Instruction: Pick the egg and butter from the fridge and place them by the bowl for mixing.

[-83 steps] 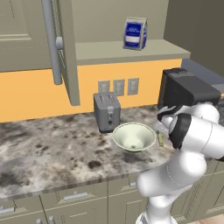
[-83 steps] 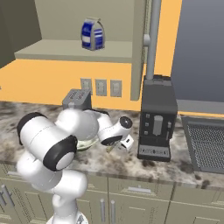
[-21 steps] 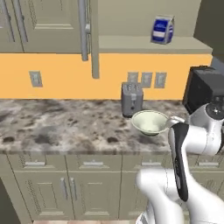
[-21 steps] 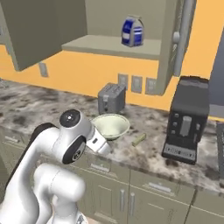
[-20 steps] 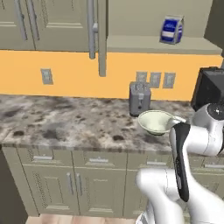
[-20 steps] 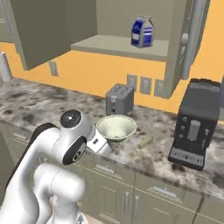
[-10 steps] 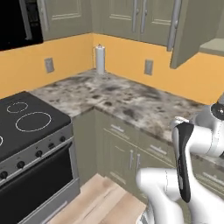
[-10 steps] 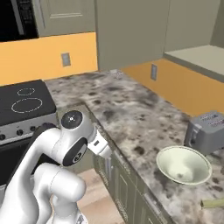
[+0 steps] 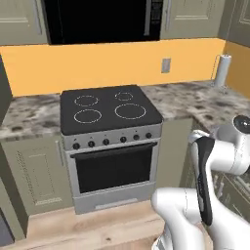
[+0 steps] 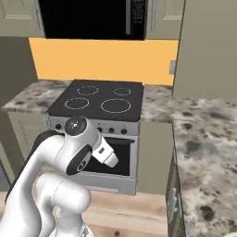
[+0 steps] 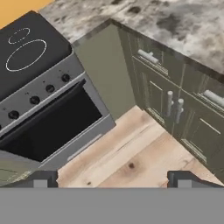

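Observation:
The egg, the butter, the fridge and the bowl are out of view. My gripper (image 11: 113, 177) is open, its two dark fingertips (image 11: 43, 178) far apart at the bottom of the hand view with nothing between them. It hangs over the wooden floor (image 11: 131, 157), looking down at the corner between the oven and the lower cupboards. The white arm (image 9: 215, 161) is folded close to the base, and its wrist (image 10: 104, 152) points toward the oven front.
A black cooktop (image 9: 110, 110) with an oven door (image 9: 114, 168) below stands straight ahead. Speckled granite counters (image 9: 195, 97) flank it, with a paper towel roll (image 9: 222, 70) at the far right. Lower cupboards with bar handles (image 11: 175, 105) line the right side.
The whole picture has swung left: the base has turned away from the counter with the bowl and toaster and now faces the stove. The arm stays folded and the gripper stays open.

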